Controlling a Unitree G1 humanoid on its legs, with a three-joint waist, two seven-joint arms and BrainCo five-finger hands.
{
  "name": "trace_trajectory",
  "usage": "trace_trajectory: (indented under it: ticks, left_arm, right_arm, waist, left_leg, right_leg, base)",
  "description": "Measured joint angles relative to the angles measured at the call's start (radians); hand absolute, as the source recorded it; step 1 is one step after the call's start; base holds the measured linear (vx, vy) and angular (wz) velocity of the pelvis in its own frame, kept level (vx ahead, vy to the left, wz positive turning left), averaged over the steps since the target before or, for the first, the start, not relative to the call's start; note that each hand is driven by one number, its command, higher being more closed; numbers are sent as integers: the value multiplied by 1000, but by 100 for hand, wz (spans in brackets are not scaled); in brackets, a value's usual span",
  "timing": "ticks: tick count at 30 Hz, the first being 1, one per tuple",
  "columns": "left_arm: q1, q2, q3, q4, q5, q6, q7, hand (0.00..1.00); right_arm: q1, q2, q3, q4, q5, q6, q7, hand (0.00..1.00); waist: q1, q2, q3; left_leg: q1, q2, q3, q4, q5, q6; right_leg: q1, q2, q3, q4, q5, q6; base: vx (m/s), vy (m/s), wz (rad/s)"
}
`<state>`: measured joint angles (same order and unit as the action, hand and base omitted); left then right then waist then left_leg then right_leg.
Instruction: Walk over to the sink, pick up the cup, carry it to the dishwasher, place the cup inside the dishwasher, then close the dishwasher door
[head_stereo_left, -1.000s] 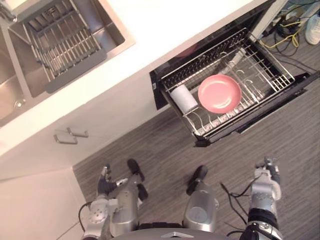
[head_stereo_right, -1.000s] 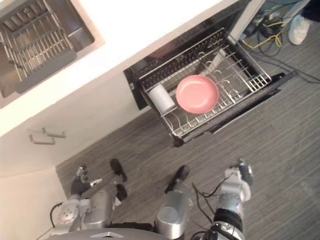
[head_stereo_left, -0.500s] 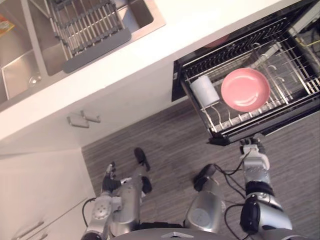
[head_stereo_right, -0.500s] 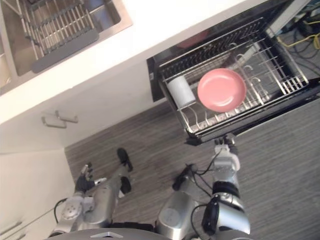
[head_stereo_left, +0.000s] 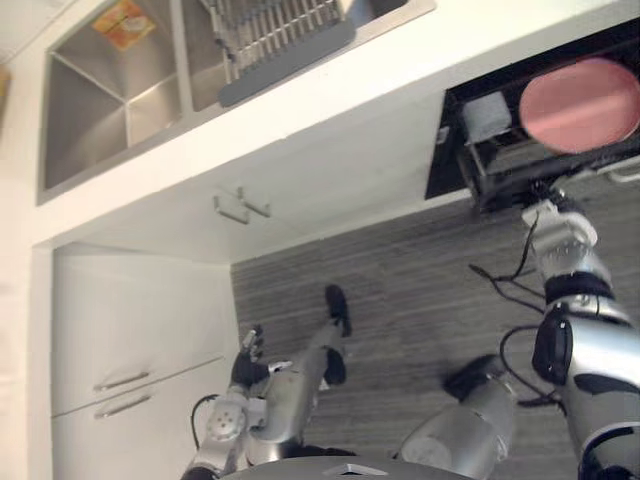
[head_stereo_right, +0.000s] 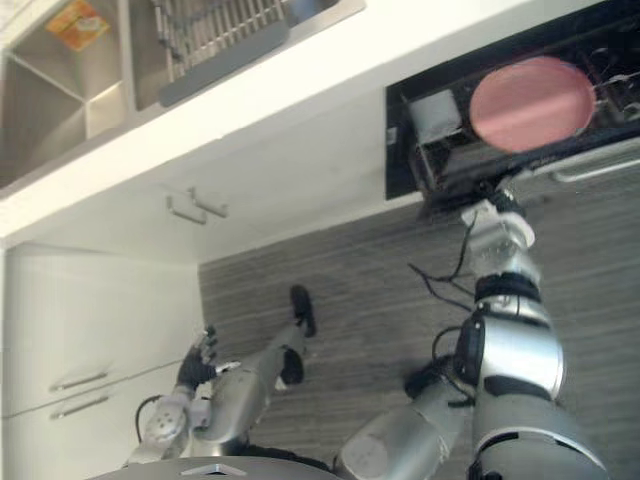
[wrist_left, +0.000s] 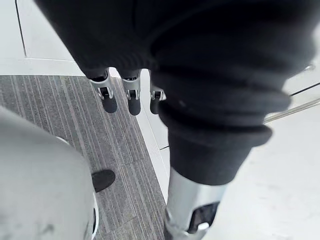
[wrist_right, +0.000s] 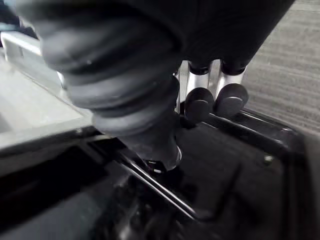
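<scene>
**A:** Cup location?

**B:** I've got the white cylindrical cup (head_stereo_right: 437, 112) inside the black-framed dishwasher (head_stereo_right: 398, 150). It sits at the end nearer the steel sink (head_stereo_left: 100, 90), just beside the round pink plate (head_stereo_right: 530, 103).

**A:** Long axis? Mouth direction?

**B:** Can't tell on my feed. It reads as a pale block.

**A:** Hands?

**B:** The right hand (head_stereo_right: 492, 205) is at the dishwasher's black front edge. Its fingers (wrist_right: 199, 104) are straight with the tips against that edge, grasping nothing. The left hand (head_stereo_left: 248, 352) hangs low over the grey striped floor (head_stereo_left: 400, 290), its fingers (wrist_left: 107, 100) released and empty.

**A:** Door?

**B:** Not closed. I see cup and plate in the opening under the white counter (head_stereo_left: 380, 60).
</scene>
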<state>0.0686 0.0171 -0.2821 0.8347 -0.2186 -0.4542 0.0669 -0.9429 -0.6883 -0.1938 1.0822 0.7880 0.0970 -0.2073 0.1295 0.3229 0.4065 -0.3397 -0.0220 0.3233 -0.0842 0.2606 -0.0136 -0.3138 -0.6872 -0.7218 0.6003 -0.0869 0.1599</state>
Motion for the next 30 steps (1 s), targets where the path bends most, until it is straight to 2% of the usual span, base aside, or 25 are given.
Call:
trace_trajectory:
  ticks: [3,4,7,8,10,15,18,20,21,22,23,25,26,28,29,30]
  left_arm:
    - [29,0,-5,-4,-16,0,-38,0]
    - [37,0,-4,-9,-17,0,-51,0]
    - [49,1,-4,-24,-34,0,-86,0]
    - [53,3,-3,-32,-38,0,-99,0]
    - [54,3,-1,-37,-48,5,-118,0]
    - [81,2,2,-40,-63,12,-163,0]
    - [93,2,7,-39,-89,12,-182,0]
    - [93,2,19,-40,-124,21,-206,0]
    - [93,2,41,-39,-125,24,-205,0]
    - [93,5,66,-38,-128,34,-205,0]
    - [92,5,81,-39,-133,42,-208,0]
    - [90,10,131,-38,-153,53,-238,0]
    - [88,15,142,-38,-156,53,-243,0]
    - [79,26,189,-16,-184,57,-246,0]
    - [78,31,212,-5,-202,58,-249,0]
    - [77,35,218,-1,-214,58,-252,0]
  right_arm:
    - [-95,-7,59,4,-87,-6,22,100]
    - [-120,-19,73,4,-114,-8,32,0]
    - [-178,-39,114,8,-213,-1,80,0]
    - [-176,-62,134,14,-249,26,96,0]
    - [-178,-80,158,16,-276,42,113,0]
    - [-178,-73,182,34,-324,54,142,0]
    - [-141,-60,176,13,-325,59,170,0]
    - [-49,-52,138,-83,-326,58,189,0]
    - [24,-26,97,-169,-326,53,223,0]
    - [102,16,56,-258,-323,33,259,0]
    - [141,38,38,-298,-322,7,268,0]
    - [313,150,-61,-442,-324,-155,266,0]
    - [349,181,-77,-465,-328,-187,261,0]
    - [481,278,-104,-483,-415,-261,220,0]
    - [553,322,-105,-471,-452,-276,207,0]
    - [589,341,-105,-462,-471,-280,204,0]
  waist:
    - [34,27,-21]
    - [43,34,-26]
    - [55,43,-33]
    - [52,42,-33]
    - [50,42,-33]
    - [28,40,-31]
    - [16,27,-21]
    - [-1,16,-12]
    - [-17,-2,1]
    - [-37,-25,19]
    - [-47,-37,28]
    - [-78,-76,55]
    - [-82,-83,60]
    - [-97,-125,64]
    - [-102,-152,62]
    - [-103,-164,61]
  left_leg:
    - [-3,-22,-23,2,5,-5]
    - [-4,-23,-23,5,7,-8]
    - [3,-36,-36,5,24,5]
    - [7,-37,-45,5,23,7]
    - [14,-41,-49,6,31,18]
    - [53,-34,-53,5,20,10]
    - [72,-20,-49,5,12,9]
    - [92,-10,-50,5,4,10]
    - [111,0,-47,5,-4,4]
    - [133,10,-40,5,-6,1]
    - [143,14,-30,5,-7,0]
    - [173,36,1,-1,-20,-12]
    - [178,42,4,-1,-23,-14]
    - [186,60,15,-1,-32,-23]
    - [192,71,25,-1,-36,-27]
    - [196,75,33,-1,-37,-28]
  right_leg:
    - [3,-28,-6,24,-10,4]
    - [5,-32,-8,27,-13,5]
    - [36,-44,-32,33,-25,17]
    - [47,-44,-38,31,-29,14]
    - [59,-44,-46,29,-31,18]
    - [106,-38,-62,35,-56,24]
    - [132,-17,-68,17,-59,23]
    - [167,3,-84,-6,-57,22]
    - [189,20,-86,-25,-51,17]
    - [215,39,-89,-43,-44,22]
    - [229,48,-88,-54,-41,25]
    - [268,83,-86,-94,-33,22]
    - [273,91,-85,-103,-31,19]
    - [280,121,-81,-134,-24,11]
    - [281,135,-75,-147,-18,3]
    - [281,141,-70,-153,-14,-1]
  base:
    - [-4,34,23]
    - [26,23,16]
    - [57,13,17]
    - [85,-7,17]
    - [94,-17,6]
    - [73,-37,0]
    - [45,-37,-5]
    - [72,-46,-7]
    - [107,-60,-18]
    - [108,-64,-20]
    - [107,-64,-16]
    - [97,-70,-11]
    - [83,-74,-15]
    - [95,-85,-23]
    - [107,-87,-25]
    - [107,-81,-30]
